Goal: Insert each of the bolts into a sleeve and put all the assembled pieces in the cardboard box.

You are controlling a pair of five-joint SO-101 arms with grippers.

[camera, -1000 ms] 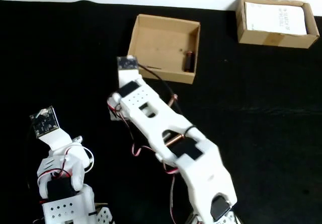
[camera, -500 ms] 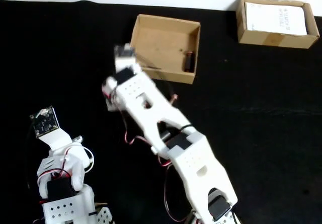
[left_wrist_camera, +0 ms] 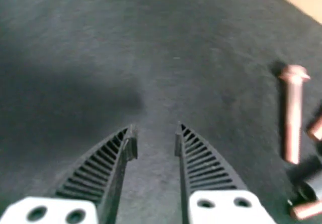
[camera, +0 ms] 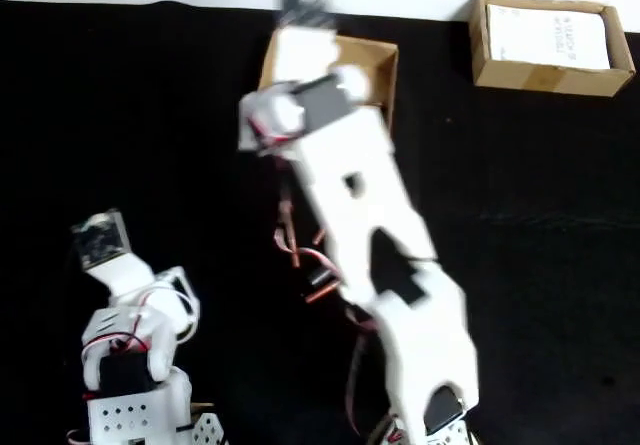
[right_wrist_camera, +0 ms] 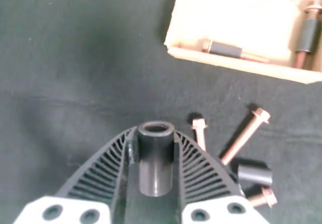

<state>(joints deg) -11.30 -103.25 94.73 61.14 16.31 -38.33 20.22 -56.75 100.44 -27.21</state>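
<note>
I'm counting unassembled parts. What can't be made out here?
High view: the right arm covers most of the cardboard box.
Left wrist view: the pieces beside the bolt are cut by the edge.
Right wrist view: the box's far part is cut off.

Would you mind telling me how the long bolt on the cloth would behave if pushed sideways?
The long bolt has a round shank, so it will probably roll, curving around its wider head. It looks metallic, so likely stiff and heavy for its size. The black cloth may slow it.
</note>
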